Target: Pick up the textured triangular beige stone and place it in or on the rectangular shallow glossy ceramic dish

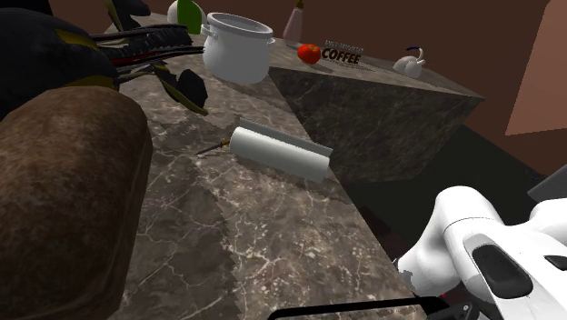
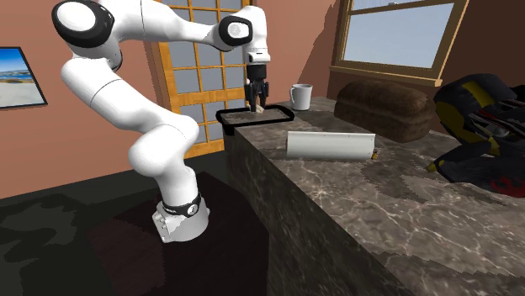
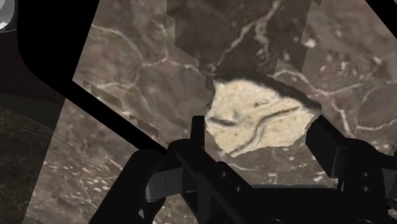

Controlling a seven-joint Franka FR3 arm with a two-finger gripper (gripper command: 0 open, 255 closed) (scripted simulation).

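Note:
A rough, beige, roughly triangular stone (image 3: 261, 118) sits clasped between my two black fingers (image 3: 200, 133). My gripper (image 3: 261, 143) is shut on it. Below the stone lies the shallow rectangular dish, its black rim (image 3: 51, 51) framing a glossy floor that looks like the marble counter. In the second exterior view the gripper (image 2: 257, 106) points straight down into the dish (image 2: 231, 116) at the near corner of the counter, with the stone (image 2: 261, 108) at its tips, low over the dish's floor. The dish's rim (image 1: 363, 309) also shows at the shoulder view's lower edge.
On the dark marble counter (image 2: 379, 193) are a white roll lying on its side (image 2: 330, 145), a brown loaf-shaped lump (image 2: 383, 108), a white mug (image 2: 300, 96) behind the dish, and a black and yellow bag (image 2: 479, 126). A white pot (image 1: 236, 45) and a tomato (image 1: 309, 53) stand further off.

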